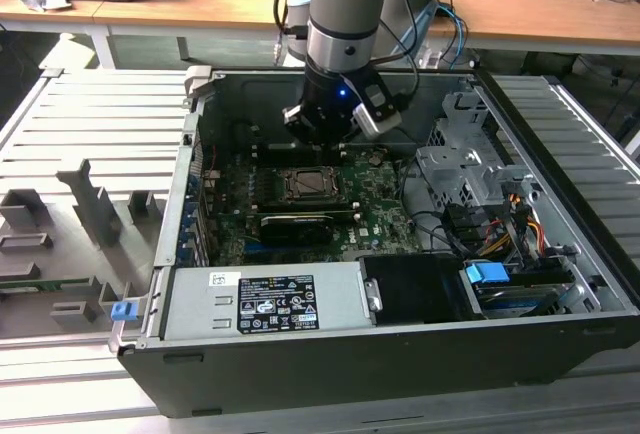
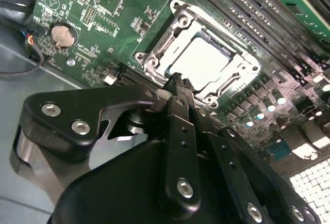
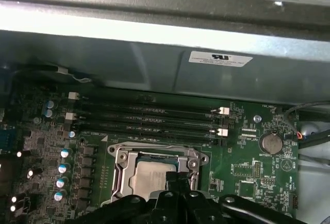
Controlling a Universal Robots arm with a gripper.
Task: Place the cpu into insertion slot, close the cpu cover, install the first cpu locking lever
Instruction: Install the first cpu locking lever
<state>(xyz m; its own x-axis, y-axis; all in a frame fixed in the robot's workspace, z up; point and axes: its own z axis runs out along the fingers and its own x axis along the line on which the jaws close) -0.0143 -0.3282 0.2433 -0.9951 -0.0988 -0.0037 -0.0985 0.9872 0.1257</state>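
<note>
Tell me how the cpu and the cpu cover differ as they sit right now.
The cpu is a solid, pale, flat square; the cpu cover is a shiny metal frame with a big open window. The cpu lies inside; the cpu cover rings it, closed down flat. Both sit in the socket on the green motherboard.

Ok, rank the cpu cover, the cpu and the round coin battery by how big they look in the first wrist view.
Largest to smallest:
1. cpu cover, the grey frame around the socket.
2. cpu, lying inside that frame, partly hidden by the end effector.
3. coin battery, clearly the smallest.
</note>
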